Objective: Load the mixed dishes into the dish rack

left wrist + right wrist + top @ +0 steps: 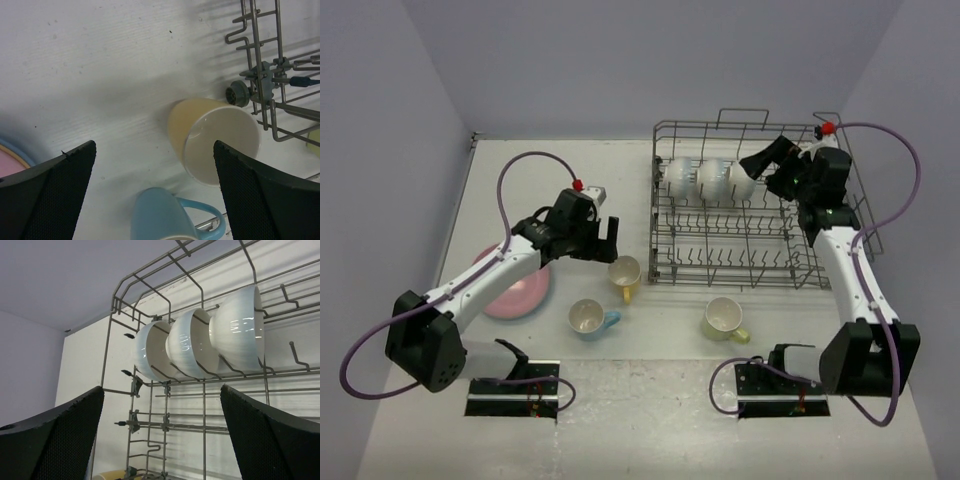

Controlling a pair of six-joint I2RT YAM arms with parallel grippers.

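The grey wire dish rack (752, 283) stands at the back right of the table. Three white bowls (711, 179) sit on edge in its far row. My right gripper (761, 159) hovers open just right of them, holding nothing; its wrist view shows the bowls (192, 347) ahead between the jaws. My left gripper (611, 233) is open above the yellow mug (625, 272), which lies between the jaws (210, 140). Nearer sit the light blue mug (588, 318) and the pale yellow-green mug (723, 318). A pink plate (517, 293) tops a stack under the left arm.
The rack's corner with a small wheel (236, 94) is close to the yellow mug. The light blue mug (165, 220) sits a little nearer than the yellow mug. Purple walls close in the table on three sides. Both arm bases stand at the near edge.
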